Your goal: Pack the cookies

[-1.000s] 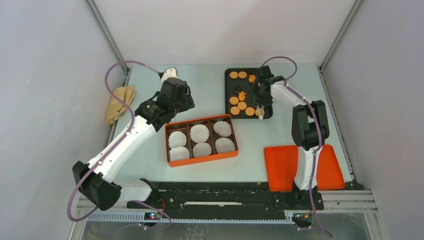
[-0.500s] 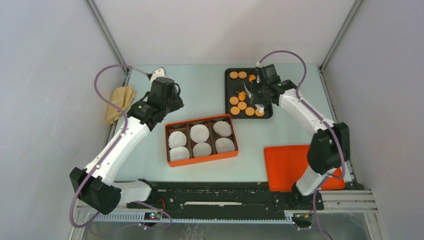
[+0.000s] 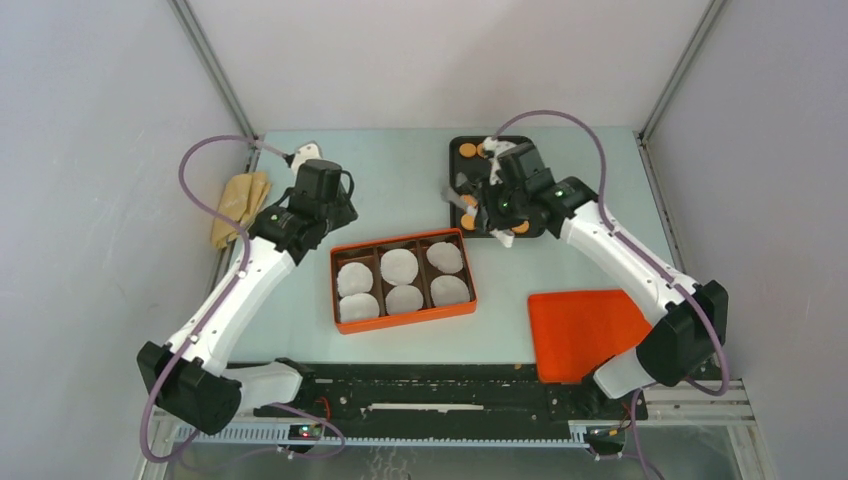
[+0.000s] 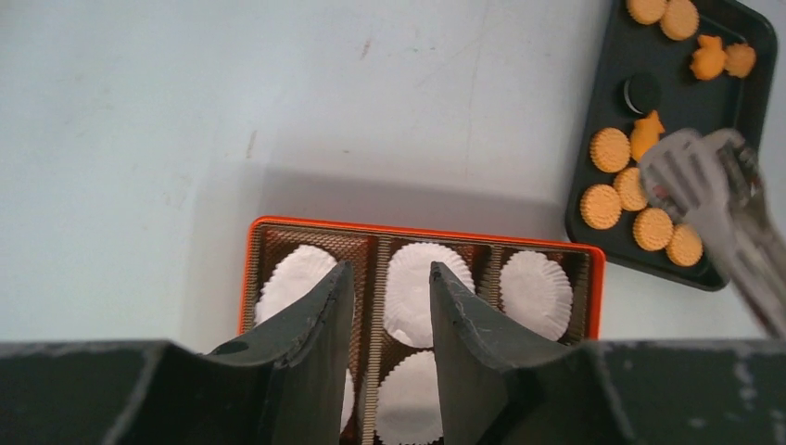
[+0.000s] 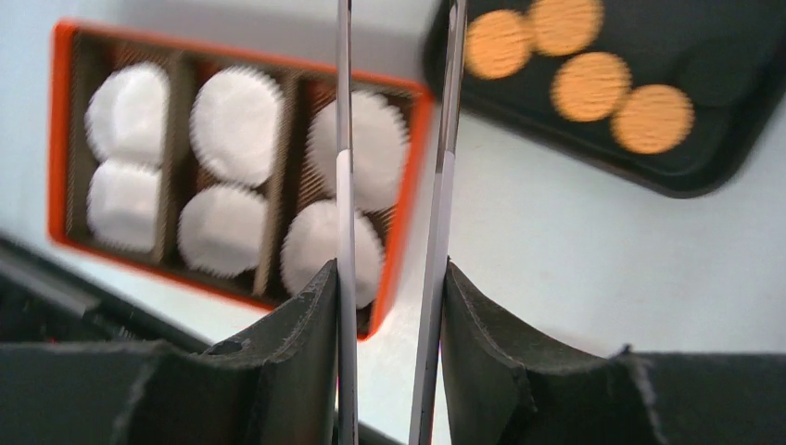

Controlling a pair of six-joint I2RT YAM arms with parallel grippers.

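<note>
— Top view?
— Right gripper (image 3: pixel 492 205) clamped on tongs (image 3: pixel 460 188) over black tray (image 3: pixel 456 162), far right; cookies (image 3: pixel 467 150) on tray.
— Left wrist?
— Left gripper (image 4: pixel 389 273) parted, empty, above orange box (image 4: pixel 422 232).
— Right wrist?
— Tongs' arms apart; tips out of frame.

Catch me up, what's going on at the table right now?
The right gripper holds metal tongs, their tips over the black tray where the cookies lie. The left gripper hovers open and empty by the orange box. All six white liner cups in the box are empty, so no cookie is packed yet.
</note>
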